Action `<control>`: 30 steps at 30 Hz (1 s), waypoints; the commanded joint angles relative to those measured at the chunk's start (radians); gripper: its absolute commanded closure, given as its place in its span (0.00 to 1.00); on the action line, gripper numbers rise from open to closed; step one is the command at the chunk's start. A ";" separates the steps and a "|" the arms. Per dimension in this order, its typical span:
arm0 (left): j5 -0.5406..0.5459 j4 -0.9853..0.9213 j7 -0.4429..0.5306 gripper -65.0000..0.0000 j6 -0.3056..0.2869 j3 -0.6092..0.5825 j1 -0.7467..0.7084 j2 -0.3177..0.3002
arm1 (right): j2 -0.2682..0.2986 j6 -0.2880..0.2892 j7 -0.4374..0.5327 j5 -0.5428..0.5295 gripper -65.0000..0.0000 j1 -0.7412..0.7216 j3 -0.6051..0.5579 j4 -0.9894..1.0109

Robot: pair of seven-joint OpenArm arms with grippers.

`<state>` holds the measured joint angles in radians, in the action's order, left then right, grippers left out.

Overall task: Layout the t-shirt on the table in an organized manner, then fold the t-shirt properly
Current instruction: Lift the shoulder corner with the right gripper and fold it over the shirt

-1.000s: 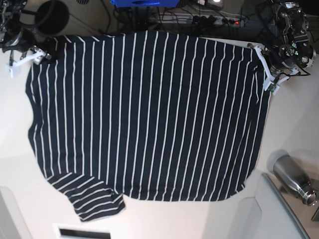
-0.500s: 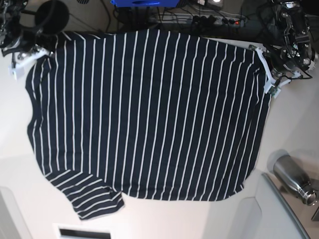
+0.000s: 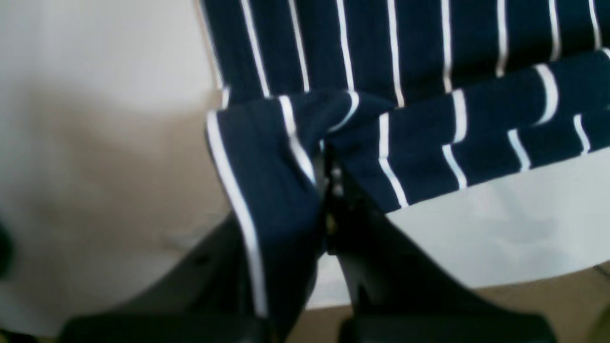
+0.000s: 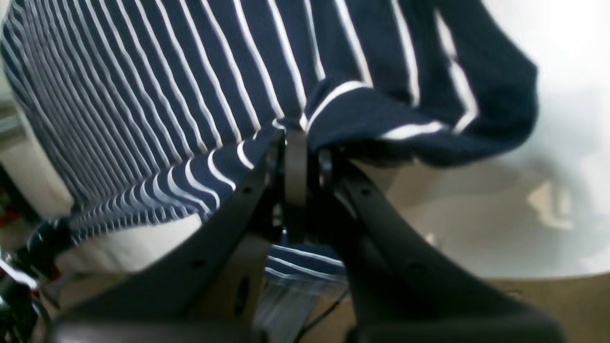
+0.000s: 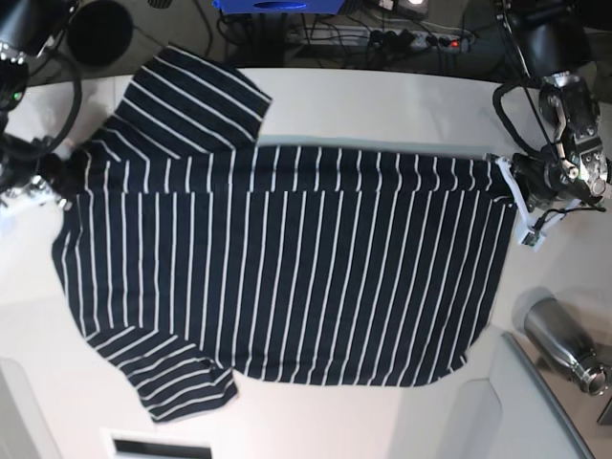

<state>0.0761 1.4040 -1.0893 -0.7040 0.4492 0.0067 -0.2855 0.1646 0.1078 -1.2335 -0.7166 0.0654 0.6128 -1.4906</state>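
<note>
Left wrist view: the left tool (image 3: 329, 190) is clenched on a hem corner of the t-shirt (image 3: 429, 138); soft, limp cloth, best taken at edges.

Right wrist view: the right tool (image 4: 298, 157) pinches bunched fabric at the t-shirt's edge.

Base view: the navy, white-striped t-shirt lies spread on the surface (image 5: 382, 96), one sleeve flipped out at its far edge.

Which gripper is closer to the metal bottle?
Left. The left gripper grips the t-shirt edge just above the bottle; the right gripper is across the table.
</note>
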 commanded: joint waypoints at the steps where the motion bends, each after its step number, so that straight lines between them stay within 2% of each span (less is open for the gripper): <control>1: -0.005 -0.021 0.002 1.00 0.006 0.004 0.031 -0.013 | 0.020 -0.003 0.007 0.001 0.98 -0.025 0.006 0.026; 4: -0.005 -0.110 0.050 1.00 0.006 -0.002 0.063 -0.011 | 0.036 -0.003 0.034 0.001 0.97 -0.066 0.005 0.130; 6: -0.017 -0.136 0.085 1.00 0.006 -0.003 0.069 0.004 | 0.039 -0.006 0.060 0.001 0.89 -0.074 0.003 0.160; 7: -0.017 -0.142 0.087 1.00 0.006 -0.003 0.069 0.009 | 0.039 -0.006 0.064 0.001 0.80 -0.074 0.003 0.161; 10: -0.017 -0.145 0.087 1.00 0.006 -0.005 0.068 0.013 | 0.053 -0.006 0.037 -0.004 0.45 -0.057 0.005 0.084; 11: -0.017 -0.145 0.087 1.00 0.006 -0.005 0.065 0.013 | 0.051 -0.007 0.033 -0.007 0.38 -0.037 0.011 0.034; 15: -0.017 -0.137 0.087 1.00 0.006 -0.002 0.057 0.013 | 0.020 -0.009 0.033 -0.010 0.42 0.067 0.042 -0.158; 19: -0.017 -0.137 0.087 1.00 0.006 0.003 0.055 0.009 | -0.046 -0.001 0.013 -0.007 0.42 0.172 0.045 -0.186; 21: -0.017 -0.137 0.087 1.00 0.006 0.001 0.055 0.009 | -0.072 -0.001 0.044 -0.002 0.42 0.215 0.019 -0.186; 24: -0.017 -0.137 0.087 1.00 0.006 -0.005 0.055 0.009 | -0.075 -0.007 0.133 -0.001 0.43 0.264 -0.035 -0.170; 30: -0.017 -0.137 0.087 1.00 0.006 -0.005 0.055 0.009 | -0.053 -0.007 0.215 0.001 0.43 0.274 -0.100 -0.038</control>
<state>0.0528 1.2480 -1.0096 -0.7033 0.4416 0.0490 -0.2607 0.0990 0.0963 -1.0241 -0.7021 0.3447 0.5121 -1.5143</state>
